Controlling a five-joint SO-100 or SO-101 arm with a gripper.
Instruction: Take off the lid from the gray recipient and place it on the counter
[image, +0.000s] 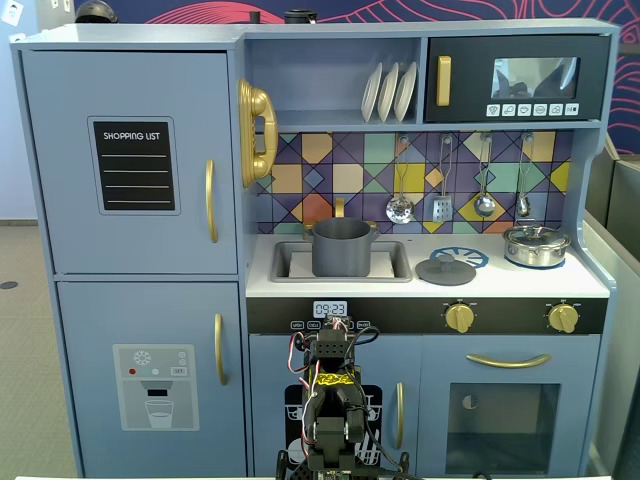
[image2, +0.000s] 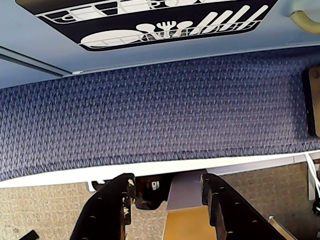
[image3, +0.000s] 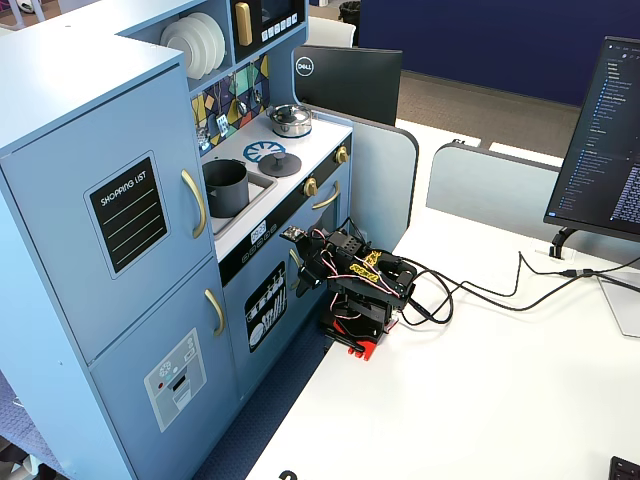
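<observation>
The gray recipient (image: 342, 247) stands uncovered in the recessed sink, also seen in the other fixed view (image3: 225, 187). The dark-gray lid (image: 445, 268) lies flat on the white counter (image: 585, 282) just right of the sink, partly over the burner print; it also shows in the other fixed view (image3: 284, 166). My arm (image: 330, 400) is folded low in front of the kitchen's lower doors, far below the counter. My gripper (image2: 167, 186) is open and empty, its jaws apart over the table edge and blue carpet; it also shows in a fixed view (image3: 302, 262).
A shiny steel pot (image: 536, 245) with its lid stands at the counter's right end. Utensils hang on the tiled wall above. White table (image3: 480, 380) holds my base (image3: 355, 335), cables and a monitor (image3: 605, 140).
</observation>
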